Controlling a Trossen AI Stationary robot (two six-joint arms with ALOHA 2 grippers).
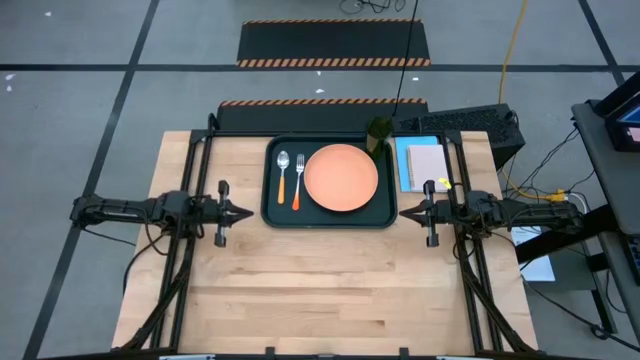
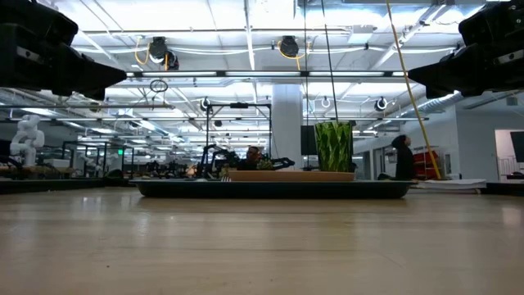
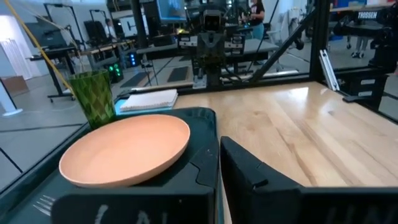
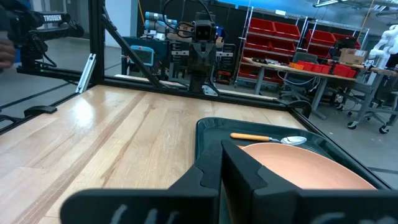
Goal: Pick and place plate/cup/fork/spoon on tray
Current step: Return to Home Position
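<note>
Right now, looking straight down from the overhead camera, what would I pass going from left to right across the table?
left gripper → spoon → fork → plate → notepad

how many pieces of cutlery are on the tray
2. The spoon lies at the tray's end nearest the left arm. The fork lies beside it, between spoon and plate. None appear hidden.

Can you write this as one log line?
plate, cup, fork, spoon: on tray | left gripper: shut, beside tray | right gripper: shut, beside tray
</note>
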